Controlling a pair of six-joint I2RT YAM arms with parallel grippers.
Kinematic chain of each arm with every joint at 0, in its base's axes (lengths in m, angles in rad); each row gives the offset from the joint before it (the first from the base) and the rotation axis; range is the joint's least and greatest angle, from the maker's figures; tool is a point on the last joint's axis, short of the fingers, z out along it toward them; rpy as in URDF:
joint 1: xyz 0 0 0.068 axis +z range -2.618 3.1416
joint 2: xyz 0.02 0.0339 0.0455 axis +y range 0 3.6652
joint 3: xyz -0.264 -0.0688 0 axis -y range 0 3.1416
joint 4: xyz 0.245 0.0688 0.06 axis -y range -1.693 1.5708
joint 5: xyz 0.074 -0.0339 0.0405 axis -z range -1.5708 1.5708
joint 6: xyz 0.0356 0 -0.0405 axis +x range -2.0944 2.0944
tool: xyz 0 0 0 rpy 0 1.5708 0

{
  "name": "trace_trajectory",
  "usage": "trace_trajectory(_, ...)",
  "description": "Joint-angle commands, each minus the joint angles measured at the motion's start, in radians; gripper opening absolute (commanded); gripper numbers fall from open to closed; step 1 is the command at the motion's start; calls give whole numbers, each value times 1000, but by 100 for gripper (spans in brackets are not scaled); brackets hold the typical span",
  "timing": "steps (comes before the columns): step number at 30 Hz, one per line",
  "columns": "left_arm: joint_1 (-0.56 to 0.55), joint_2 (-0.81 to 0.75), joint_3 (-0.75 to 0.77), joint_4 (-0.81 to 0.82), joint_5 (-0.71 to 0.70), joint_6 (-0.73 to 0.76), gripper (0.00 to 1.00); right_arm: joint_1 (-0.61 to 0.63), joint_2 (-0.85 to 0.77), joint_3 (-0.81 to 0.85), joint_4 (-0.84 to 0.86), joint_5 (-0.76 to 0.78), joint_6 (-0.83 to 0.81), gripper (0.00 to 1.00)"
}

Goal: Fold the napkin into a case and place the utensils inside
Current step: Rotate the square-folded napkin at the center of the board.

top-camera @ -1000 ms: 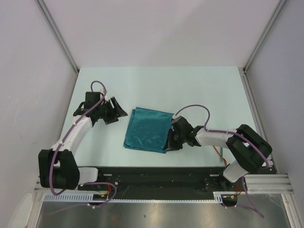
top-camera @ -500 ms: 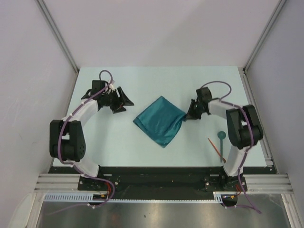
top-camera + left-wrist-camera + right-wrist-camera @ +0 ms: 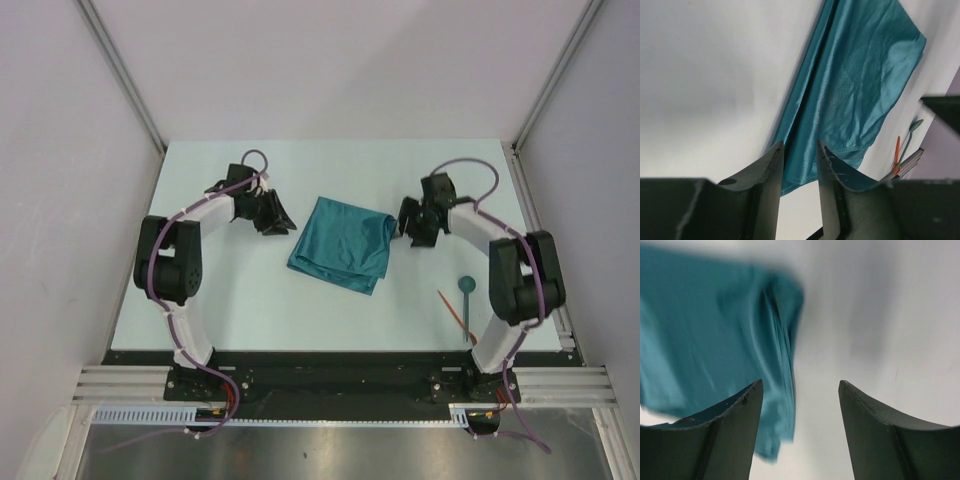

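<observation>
The napkin (image 3: 342, 245) had just been let go by the right gripper (image 3: 408, 226), whose jaws were seen wide apart and empty just beside the napkin's upper right corner. Meanwhile the left gripper (image 3: 278, 220) had been brought near its left edge, jaws narrowly parted on nothing. The napkin was left flat at mid-frame as a folded, nearly square pad with no marked long axis, its top edge sloping down to the right, so further narrowing folds were judged needed.

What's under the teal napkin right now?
Only the pale table shows around the folded napkin. Whatever lies beneath is covered. The orange utensil and teal spoon lie apart, to its right.
</observation>
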Motion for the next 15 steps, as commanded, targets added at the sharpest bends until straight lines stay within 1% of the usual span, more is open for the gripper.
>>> trace_trajectory(1,-45,26,22,-47,-39,70,45,63,-218,-327,131,-189,98,68)
trace_trajectory(2,-50,29,20,-61,-52,91,49,76,-236,-399,166,-205,134,68)
trace_trajectory(3,-60,26,13,-72,-66,102,52,99,-256,-429,185,-219,153,68)
trace_trajectory(5,-68,16,-30,-78,-123,113,52,125,-309,-494,235,-228,193,67)
trace_trajectory(6,-70,5,-74,-82,-164,105,49,157,-347,-525,254,-214,206,66)
trace_trajectory(10,-77,-18,-203,-41,-211,73,41,150,-392,-556,246,-180,220,64)
trace_trajectory(11,-82,-23,-229,-12,-205,64,35,147,-401,-559,240,-170,219,64)
trace_trajectory(13,-85,-49,-310,13,-192,35,29,136,-408,-558,225,-167,207,63)
trace_trajectory(14,-91,-61,-344,32,-180,21,22,132,-415,-558,220,-159,202,63)
trace_trajectory(15,-96,-81,-383,92,-165,6,18,129,-415,-559,216,-154,199,64)
